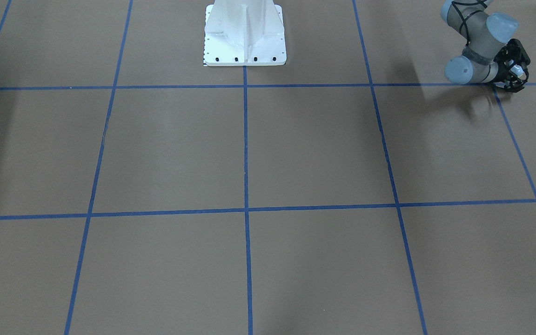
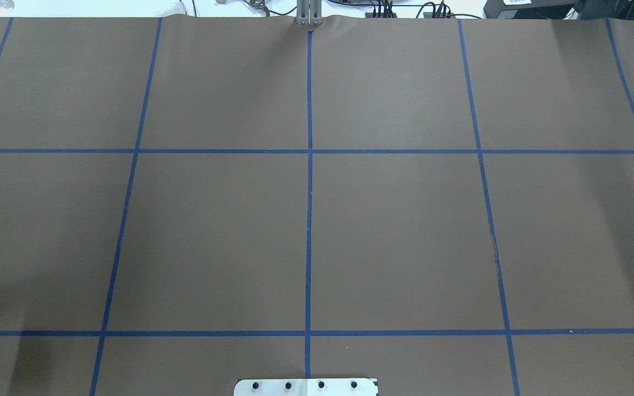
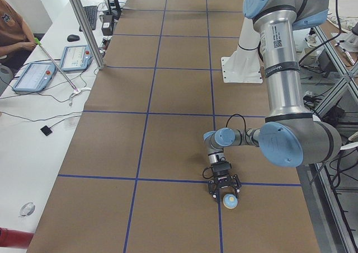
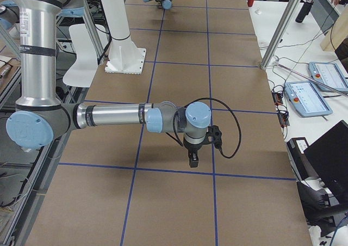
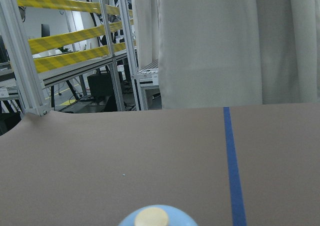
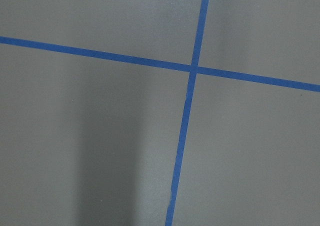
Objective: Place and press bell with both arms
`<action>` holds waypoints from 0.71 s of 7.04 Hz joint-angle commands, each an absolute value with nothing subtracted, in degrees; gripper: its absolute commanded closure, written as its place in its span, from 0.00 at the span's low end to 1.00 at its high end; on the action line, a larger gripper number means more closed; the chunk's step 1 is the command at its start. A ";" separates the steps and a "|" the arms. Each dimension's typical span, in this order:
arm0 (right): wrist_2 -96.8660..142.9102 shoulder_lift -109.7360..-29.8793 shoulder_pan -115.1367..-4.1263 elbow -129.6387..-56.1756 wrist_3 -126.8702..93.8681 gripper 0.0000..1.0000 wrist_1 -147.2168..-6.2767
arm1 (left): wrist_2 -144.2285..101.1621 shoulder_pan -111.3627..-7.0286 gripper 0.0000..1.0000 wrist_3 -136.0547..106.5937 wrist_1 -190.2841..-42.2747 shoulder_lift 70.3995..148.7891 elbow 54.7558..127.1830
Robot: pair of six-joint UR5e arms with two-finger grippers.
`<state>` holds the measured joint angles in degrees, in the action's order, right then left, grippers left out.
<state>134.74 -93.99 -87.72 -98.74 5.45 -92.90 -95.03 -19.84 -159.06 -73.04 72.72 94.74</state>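
The bell, light blue with a cream button, sits between the black fingers of my left gripper near the table's left end, by a blue tape crossing. The gripper is open around the bell, which rests on the brown table. The bell also shows in the exterior left view and at the bottom edge of the left wrist view. My right gripper points down well above the table near a tape line. It shows only in the exterior right view, so I cannot tell whether it is open or shut.
The white bolted pedestal stands at the robot's side of the table. Blue tape lines divide the brown surface into squares. A side bench holds tablets and cables, with an aluminium post at the table's edge.
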 commanded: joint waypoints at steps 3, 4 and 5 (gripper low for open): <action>134.74 -93.87 -87.71 -98.88 5.45 0.00 -92.90 | -95.10 -17.23 0.98 -159.17 -72.60 71.90 94.83; 134.74 -93.78 -87.71 -99.05 5.45 0.00 -92.90 | -95.10 -17.23 1.00 -158.47 -72.77 70.33 95.62; 134.74 -93.69 -87.71 -99.14 5.45 0.00 -92.90 | -95.01 -17.31 1.00 -156.03 -72.86 67.18 98.32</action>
<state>134.74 -93.79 -87.72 -99.01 5.45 -92.90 -95.07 -17.31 -158.08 -72.74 70.07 96.06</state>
